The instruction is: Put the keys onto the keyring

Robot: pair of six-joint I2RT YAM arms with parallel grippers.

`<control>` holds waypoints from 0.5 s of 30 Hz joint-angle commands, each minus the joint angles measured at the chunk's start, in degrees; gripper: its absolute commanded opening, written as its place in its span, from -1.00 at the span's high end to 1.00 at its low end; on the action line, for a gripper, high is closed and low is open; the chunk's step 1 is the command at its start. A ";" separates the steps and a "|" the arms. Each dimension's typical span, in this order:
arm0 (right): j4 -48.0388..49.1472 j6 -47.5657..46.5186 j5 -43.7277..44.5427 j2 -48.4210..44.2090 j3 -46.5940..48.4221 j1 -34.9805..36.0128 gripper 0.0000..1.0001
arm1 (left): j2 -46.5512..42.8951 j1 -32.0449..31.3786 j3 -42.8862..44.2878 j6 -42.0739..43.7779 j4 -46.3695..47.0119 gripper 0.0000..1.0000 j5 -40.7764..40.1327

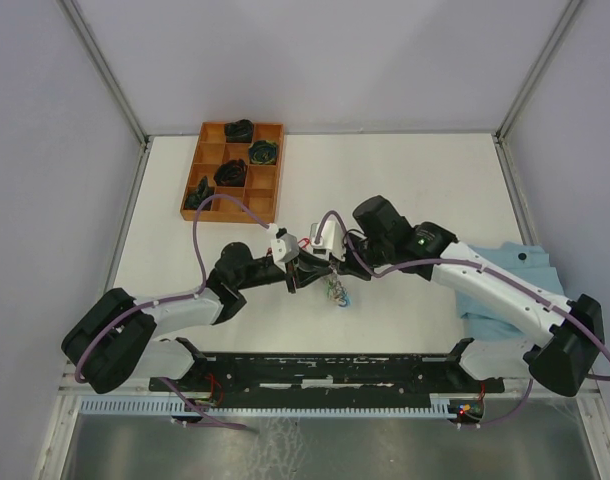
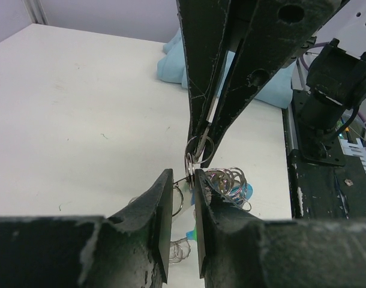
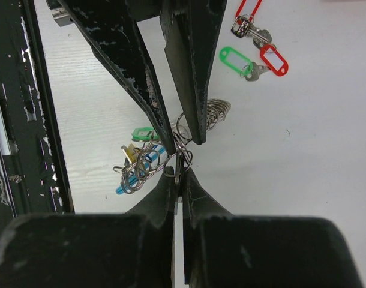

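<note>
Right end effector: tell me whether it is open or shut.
Shut. The right end effector pinches a thin ring of the keyring, jaws pressed together.

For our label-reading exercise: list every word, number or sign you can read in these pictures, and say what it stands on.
None can be read.
The key tags look blank.
The tray bears no marks that show.

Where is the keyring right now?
Near the table's middle in the top view, the keyring is just below where the left gripper and right gripper meet, left of the blue cloth.
</note>
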 commanded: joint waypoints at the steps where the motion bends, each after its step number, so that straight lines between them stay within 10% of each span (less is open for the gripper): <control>1: 1.65 0.04 -1.81 -0.12 4.33 0.72 0.99 | -0.73 -0.36 1.88 1.44 -1.04 0.48 -1.07; 6: -0.15 0.04 -0.91 1.12 5.18 0.98 0.99 | -1.33 -0.46 2.28 1.99 -1.13 0.91 -0.89; 15: -6.64 0.37 7.57 0.74 6.14 0.06 0.99 | -3.94 -0.56 -0.28 2.68 -0.69 0.95 -2.86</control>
